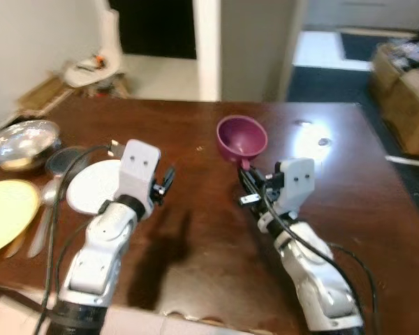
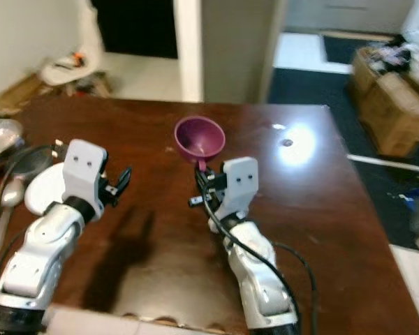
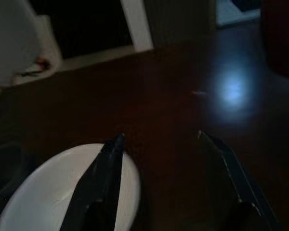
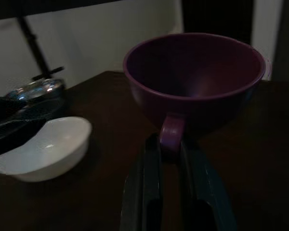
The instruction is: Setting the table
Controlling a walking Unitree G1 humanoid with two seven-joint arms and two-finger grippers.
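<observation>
A purple cup [image 1: 241, 137] with a small handle is held above the dark brown table [image 1: 160, 125], slightly right of the middle. My right gripper [image 1: 246, 173] is just on its near side, shut on the cup's handle [image 4: 171, 136]. A white dish [image 1: 92, 185] lies to the left, and the right wrist view catches that white dish [image 4: 45, 149] too. My left gripper [image 1: 166, 180] hovers open beside its right rim, nothing between the fingers [image 3: 102, 178]; the dish [image 3: 58, 197] sits under one finger.
At the table's left edge lie a yellow plate [image 1: 7, 213], a spoon [image 1: 45, 209], a dark round bowl [image 1: 64, 160] and a shiny metal bowl [image 1: 24, 143]. Cardboard boxes [image 1: 405, 91] stand on the floor at right. A doorway [image 1: 157, 28] opens behind the table.
</observation>
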